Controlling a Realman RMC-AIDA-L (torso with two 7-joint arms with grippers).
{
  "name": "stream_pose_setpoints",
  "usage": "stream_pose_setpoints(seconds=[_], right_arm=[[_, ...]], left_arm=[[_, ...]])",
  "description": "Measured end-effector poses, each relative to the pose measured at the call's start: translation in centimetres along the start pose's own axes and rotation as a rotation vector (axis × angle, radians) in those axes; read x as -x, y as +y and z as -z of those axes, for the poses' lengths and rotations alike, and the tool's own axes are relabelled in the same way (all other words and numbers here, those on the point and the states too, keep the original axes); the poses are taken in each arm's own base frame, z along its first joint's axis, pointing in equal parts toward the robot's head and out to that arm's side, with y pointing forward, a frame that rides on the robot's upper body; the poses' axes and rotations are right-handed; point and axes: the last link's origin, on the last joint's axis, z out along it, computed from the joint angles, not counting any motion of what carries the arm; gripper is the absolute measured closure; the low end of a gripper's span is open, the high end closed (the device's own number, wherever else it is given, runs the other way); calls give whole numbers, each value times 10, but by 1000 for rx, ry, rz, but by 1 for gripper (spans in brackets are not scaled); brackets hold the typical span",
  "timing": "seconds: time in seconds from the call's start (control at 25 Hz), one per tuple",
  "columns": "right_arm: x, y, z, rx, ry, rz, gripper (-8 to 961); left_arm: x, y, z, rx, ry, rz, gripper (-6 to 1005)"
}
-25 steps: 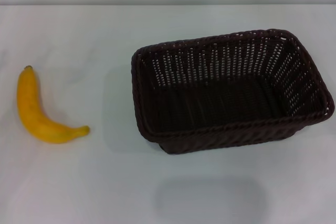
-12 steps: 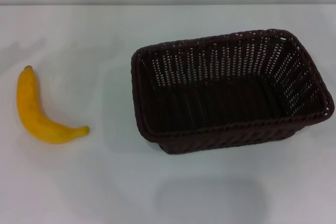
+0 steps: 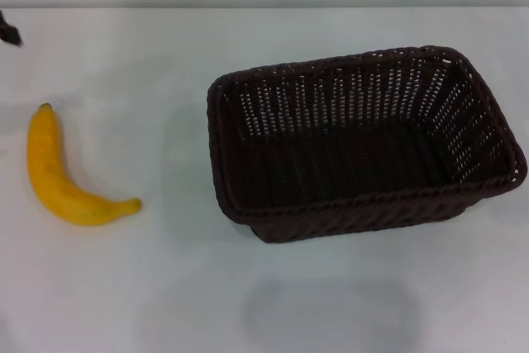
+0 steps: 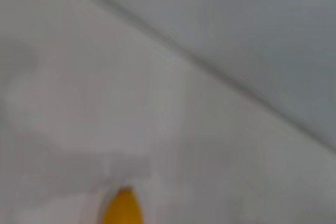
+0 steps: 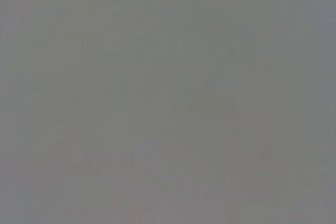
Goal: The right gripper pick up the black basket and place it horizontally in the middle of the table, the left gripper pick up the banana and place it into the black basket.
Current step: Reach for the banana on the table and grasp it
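Note:
The black basket [image 3: 364, 142] stands upright and empty on the white table [image 3: 124, 287], right of the middle, its long side running left to right. The yellow banana [image 3: 62, 179] lies on the table at the left, apart from the basket. A small dark tip of my left gripper [image 3: 10, 32] shows at the left edge, beyond the banana's far end. The left wrist view shows one end of the banana [image 4: 122, 208] on the table. My right gripper is out of view; the right wrist view shows only plain grey.
The table's far edge [image 3: 264, 7] meets a grey wall behind. A faint shadow [image 3: 331, 316] lies on the table in front of the basket.
The dark tip of my left gripper has come into the head view at the left edge. The basket and banana have not moved.

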Motion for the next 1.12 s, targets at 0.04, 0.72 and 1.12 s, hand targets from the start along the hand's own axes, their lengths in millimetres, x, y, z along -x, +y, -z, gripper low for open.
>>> stream_pose_setpoints(seconds=[0.04,0.72,1.12], right_arm=[[0,0,0,-4,2,14,80],[-7,14,-7,-77,-5,126,80],[-10,14,-2,-79,8,126,80]], left_arm=[[0,2,-3,-14,-28,13,129],[27,3,-63,-321,-294,92,130],[42,-14,-93,-316,-272,101,130]])
